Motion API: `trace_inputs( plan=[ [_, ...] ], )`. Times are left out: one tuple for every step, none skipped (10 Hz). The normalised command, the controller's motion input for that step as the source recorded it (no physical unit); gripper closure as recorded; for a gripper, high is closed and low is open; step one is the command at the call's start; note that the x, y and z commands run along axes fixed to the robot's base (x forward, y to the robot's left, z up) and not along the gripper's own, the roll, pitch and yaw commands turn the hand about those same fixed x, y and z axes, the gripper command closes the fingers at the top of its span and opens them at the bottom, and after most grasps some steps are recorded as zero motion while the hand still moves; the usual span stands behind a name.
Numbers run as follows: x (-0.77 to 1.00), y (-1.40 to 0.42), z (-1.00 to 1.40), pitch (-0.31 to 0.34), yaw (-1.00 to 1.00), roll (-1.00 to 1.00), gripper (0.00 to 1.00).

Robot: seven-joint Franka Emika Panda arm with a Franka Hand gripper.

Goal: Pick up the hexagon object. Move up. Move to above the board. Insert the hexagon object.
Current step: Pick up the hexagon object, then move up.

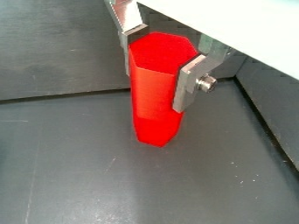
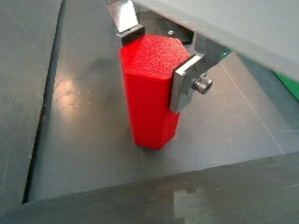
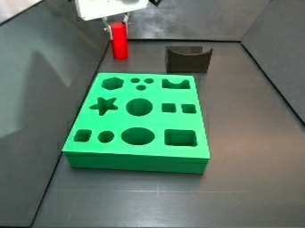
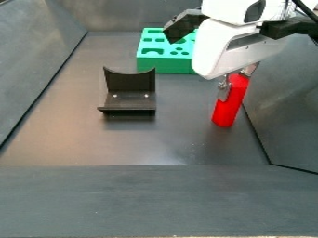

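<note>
Between the fingers (image 1: pixel 188 83) in a wrist view: hexagon object (image 1: pixel 156 92), upright, base on the dark floor, plates flat against two opposite faces near its top. Gripper (image 2: pixel 156 54) looks clamped on it; judged ready to lift. Side view: hexagon object (image 3: pixel 118 40) stands well apart from the board (image 3: pixel 141 118), past its far edge. Side view: fixture (image 4: pixel 126 91) beside. Lift straight, keep the peg vertical, avoid twisting

The gripper (image 4: pixel 232 82) grips the upright hexagon object (image 4: pixel 226 104) near the fixture (image 4: pixel 126 91).
</note>
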Motion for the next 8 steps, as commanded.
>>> trace_inputs(
  plan=[
    [0.0,0.0,0.0,0.0,0.0,0.0,1.0],
    [0.0,0.0,0.0,0.0,0.0,0.0,1.0],
    [0.0,0.0,0.0,0.0,0.0,0.0,1.0],
    [0.0,0.0,0.83,0.0,0.0,0.0,1.0],
    [0.03,0.0,0.83,-0.002,0.01,0.0,1.0],
    [0.01,0.0,0.78,0.021,0.01,0.01,1.0],
    [0.0,0.0,0.7,0.034,0.0,0.02,1.0],
    [-0.01,0.01,0.6,0.046,-0.01,0.04,1.0]
  ],
)
